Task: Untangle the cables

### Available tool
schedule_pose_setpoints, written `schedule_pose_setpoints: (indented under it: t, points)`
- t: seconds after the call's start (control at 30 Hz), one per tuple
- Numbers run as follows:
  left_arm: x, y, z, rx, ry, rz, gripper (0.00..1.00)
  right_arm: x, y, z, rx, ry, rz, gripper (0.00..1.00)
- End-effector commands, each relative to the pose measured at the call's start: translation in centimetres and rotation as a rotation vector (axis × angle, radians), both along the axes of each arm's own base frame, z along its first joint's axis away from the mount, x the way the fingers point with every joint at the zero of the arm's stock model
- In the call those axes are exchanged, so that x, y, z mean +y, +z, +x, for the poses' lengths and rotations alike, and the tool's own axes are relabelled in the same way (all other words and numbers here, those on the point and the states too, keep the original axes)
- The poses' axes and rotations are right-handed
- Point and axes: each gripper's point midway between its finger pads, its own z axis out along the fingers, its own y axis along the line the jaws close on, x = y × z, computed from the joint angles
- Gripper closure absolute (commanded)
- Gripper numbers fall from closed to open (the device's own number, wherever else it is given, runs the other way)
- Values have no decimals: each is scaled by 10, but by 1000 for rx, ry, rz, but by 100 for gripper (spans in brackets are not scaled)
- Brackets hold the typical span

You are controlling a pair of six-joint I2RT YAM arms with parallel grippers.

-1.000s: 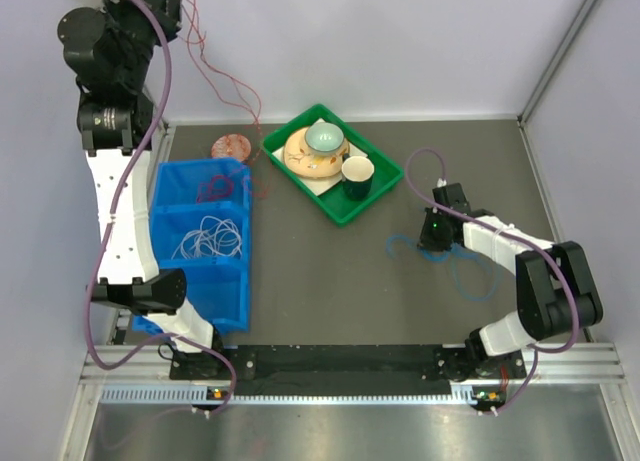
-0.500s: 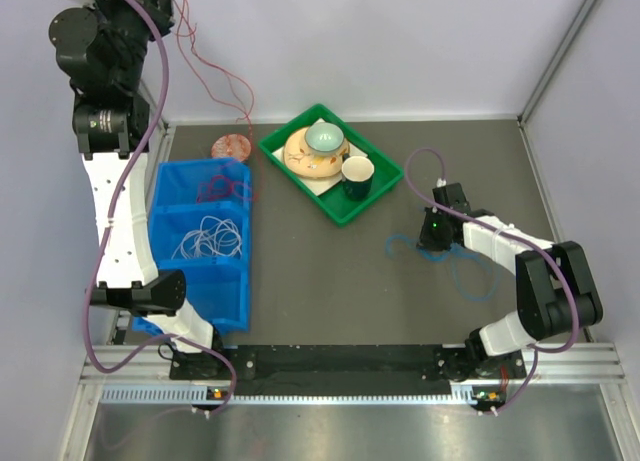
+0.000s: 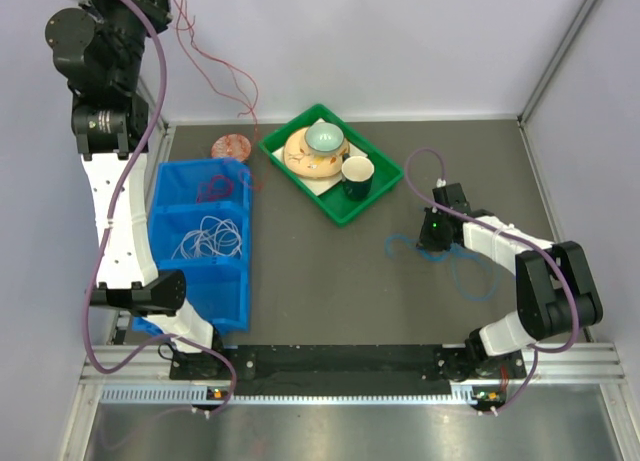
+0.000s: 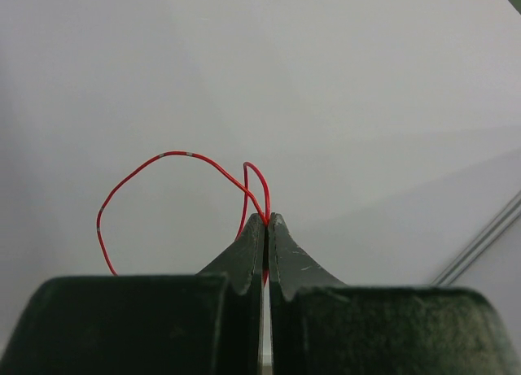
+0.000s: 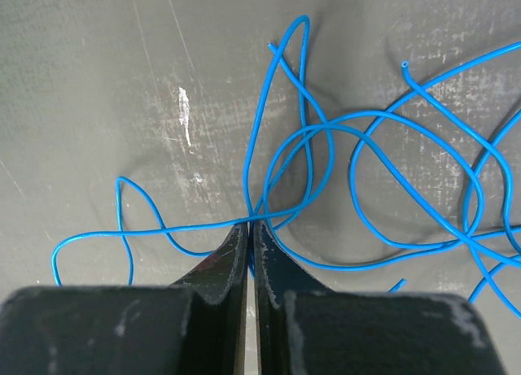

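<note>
Red cable (image 4: 171, 154) hangs from high left; white cable (image 3: 208, 239) coiled in bin (image 3: 165, 186); blue cable (image 5: 303, 74) looped on table (image 3: 330, 281).

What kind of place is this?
Probably a robot lab's test booth: the left arm and right arm are bolted to a metal rail at the table's edge, plain walls close it in, and props sit out: a blue bin holding wires, a green tray with a bowl and cup.

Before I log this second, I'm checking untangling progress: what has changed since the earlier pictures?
The left gripper, shut on the red cable, moved slightly up and left, drawing the cable's lower loops leftward. The right gripper, shut on the blue cable, and the white cable stayed put.
</note>
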Motion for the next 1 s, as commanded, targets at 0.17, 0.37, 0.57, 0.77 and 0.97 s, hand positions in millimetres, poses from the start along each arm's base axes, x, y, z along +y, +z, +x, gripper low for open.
schedule_pose_setpoints:
  t: [0.17, 0.37, 0.57, 0.77, 0.97]
  points:
    - [18, 56, -45, -183, 123, 40, 100, 3, 9, 10, -51, -1, 18, 100]
    - [29, 66, -56, -211, 194, 44, 100, 3, 10, 10, -52, 1, 17, 100]
    - [35, 64, -59, -197, 234, 53, 100, 4, 11, 13, -61, 7, 15, 100]
    - [48, 39, -43, -120, 311, 84, 100, 4, 6, 10, -46, 8, 17, 100]
    - [63, -9, -4, 9, 375, 106, 100, 4, 5, 10, -48, 12, 17, 100]
